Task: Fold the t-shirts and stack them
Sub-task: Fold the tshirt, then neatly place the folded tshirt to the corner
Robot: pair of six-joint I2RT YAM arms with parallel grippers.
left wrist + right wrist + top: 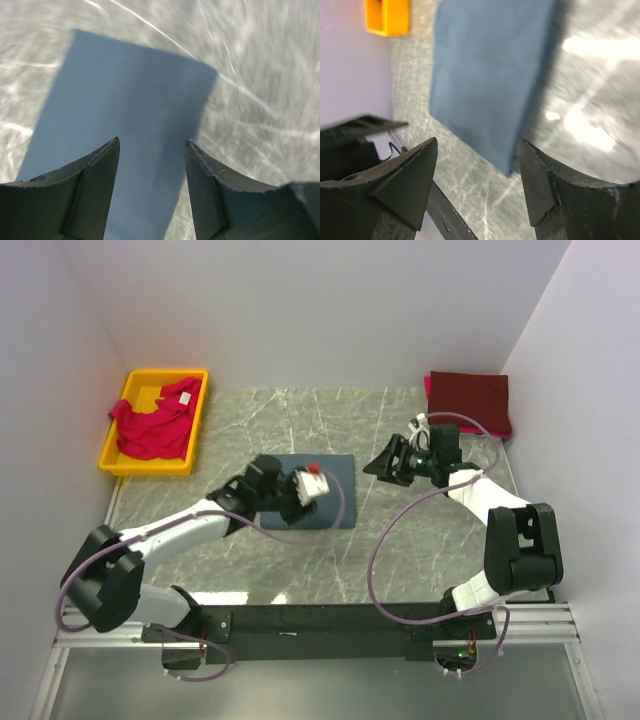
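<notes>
The slate blue-grey t-shirt (335,480) lies folded into a flat rectangle at the table's middle. My left gripper (303,498) hovers over its left part, open and empty; in the left wrist view (152,142) the shirt (130,100) fills the space under and ahead of the jaws. My right gripper (372,467) is open and empty just right of the shirt; in the right wrist view (479,142) it is off the shirt's (490,75) corner. The dark maroon t-shirt (468,400) lies folded at the back right. The pinkish-red t-shirt (155,422) lies crumpled in the yellow bin (118,462).
The yellow bin stands at the back left, against the left wall; its corner shows in the right wrist view (387,17). White walls close in the marble table (300,420) on three sides. A black rail (330,620) runs along the near edge.
</notes>
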